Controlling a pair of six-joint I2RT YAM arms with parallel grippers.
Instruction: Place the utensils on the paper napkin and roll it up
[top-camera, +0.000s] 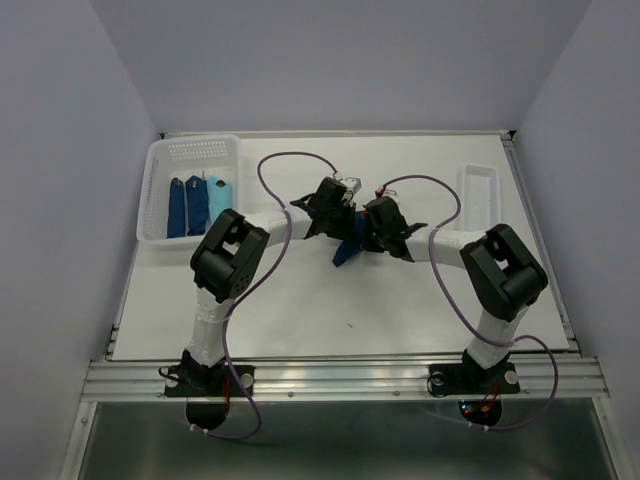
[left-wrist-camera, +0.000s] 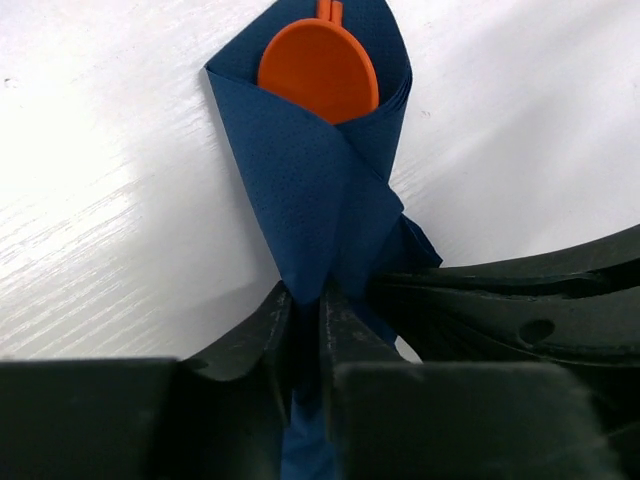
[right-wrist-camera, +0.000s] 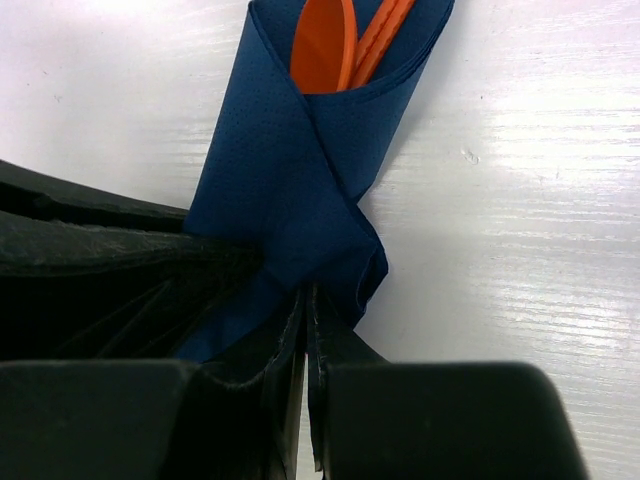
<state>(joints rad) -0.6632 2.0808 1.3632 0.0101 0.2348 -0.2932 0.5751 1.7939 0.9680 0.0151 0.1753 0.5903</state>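
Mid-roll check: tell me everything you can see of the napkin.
The napkin is dark navy, thin dimpled paper, wrapped into a cone lying on the white table. Its open top shows an orange spoon and a second orange utensil. The flaps cross in front and narrow to a tail, the middle pinched by the left gripper and the right gripper.

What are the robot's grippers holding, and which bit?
Both the left gripper and right gripper pinch the paper napkin around its middle, between the free tail and the opening where the orange utensils show.
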